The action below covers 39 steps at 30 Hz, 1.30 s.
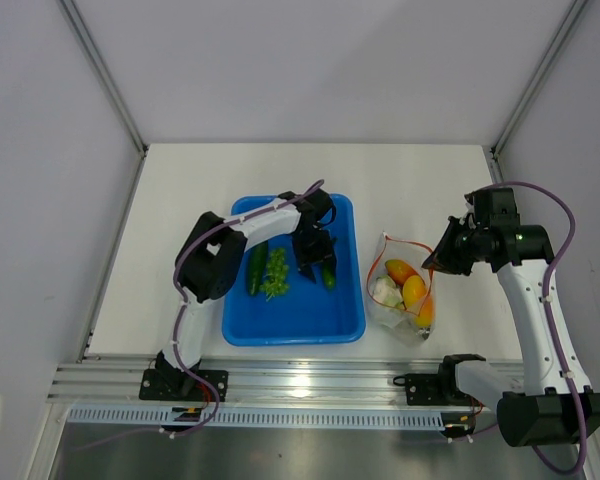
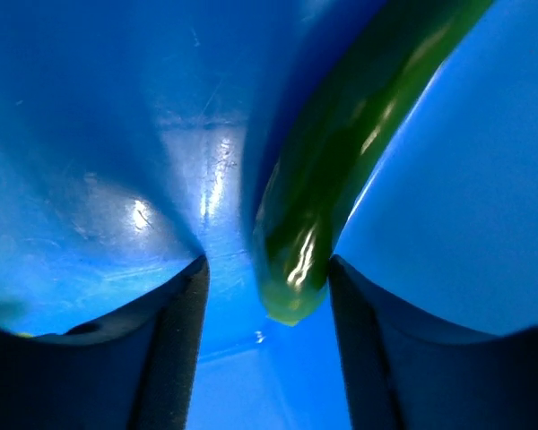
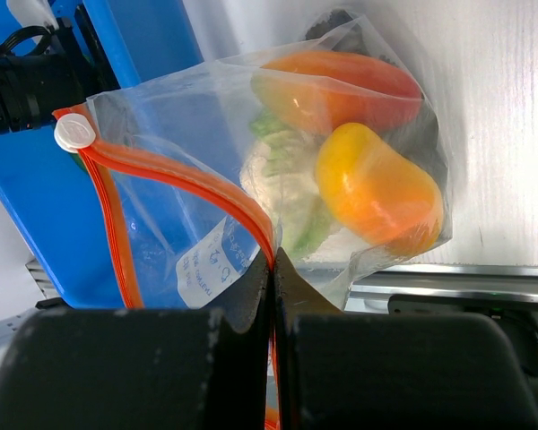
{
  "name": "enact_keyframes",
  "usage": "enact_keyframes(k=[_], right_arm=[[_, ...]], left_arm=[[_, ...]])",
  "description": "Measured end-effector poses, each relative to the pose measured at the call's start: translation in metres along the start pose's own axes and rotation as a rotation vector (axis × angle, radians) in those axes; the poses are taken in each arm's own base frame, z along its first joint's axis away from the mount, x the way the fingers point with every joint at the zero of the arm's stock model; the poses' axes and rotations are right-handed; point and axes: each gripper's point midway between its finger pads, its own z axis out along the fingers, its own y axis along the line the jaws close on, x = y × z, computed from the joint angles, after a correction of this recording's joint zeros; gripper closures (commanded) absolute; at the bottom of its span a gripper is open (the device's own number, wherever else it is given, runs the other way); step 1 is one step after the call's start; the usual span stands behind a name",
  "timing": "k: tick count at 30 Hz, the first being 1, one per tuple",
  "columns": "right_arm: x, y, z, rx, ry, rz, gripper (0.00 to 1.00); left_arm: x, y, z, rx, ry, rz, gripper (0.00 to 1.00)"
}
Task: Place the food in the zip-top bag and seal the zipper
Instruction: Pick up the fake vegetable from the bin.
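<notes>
Lying at the left of the blue tray, a dark green cucumber and a leafy green bunch sit side by side, untouched. Just to their right, the left pincer reaches down into the tray with its fingers spread either side of the tip of a glossy green pepper. The pepper lies between them but is not clamped. Further right, off the tray and on the white tabletop, the zip-top bag is open-mouthed and partly filled. Through its clear wall show a cauliflower, a red-orange fruit and an orange-yellow fruit. The right pincer is pressed together on the orange-red zipper, holding the mouth up. The white slider sits at the far end of the strip. By this showing the job is roughly half done: three pieces are bagged, three green ones are left in the tray, and the sealing is not yet begun.
</notes>
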Motion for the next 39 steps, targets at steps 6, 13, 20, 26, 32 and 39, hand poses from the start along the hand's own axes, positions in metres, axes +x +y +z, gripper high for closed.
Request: enact_keyframes(k=[6,13,20,26,32,39], right_arm=[[0.000,0.000,-0.001,-0.002,-0.004,-0.001,1.00],[0.000,0.001,-0.002,-0.005,-0.010,-0.003,1.00],[0.000,0.001,-0.002,-0.007,-0.013,-0.005,1.00],[-0.003,0.003,-0.001,-0.013,-0.021,-0.012,1.00],[-0.007,0.005,0.004,-0.012,-0.028,-0.020,1.00],[-0.007,0.005,0.008,0.009,-0.028,-0.044,1.00]], left_arm=[[0.005,0.002,0.005,0.004,0.021,-0.013,0.75],[0.017,0.016,0.000,0.002,0.019,-0.005,0.93],[0.035,0.025,-0.041,0.029,-0.026,0.077,0.99],[0.052,-0.011,-0.128,0.118,-0.192,0.313,0.99],[0.096,-0.025,-0.190,0.248,-0.219,0.461,0.99],[0.144,-0.037,-0.210,0.424,-0.030,0.469,0.99]])
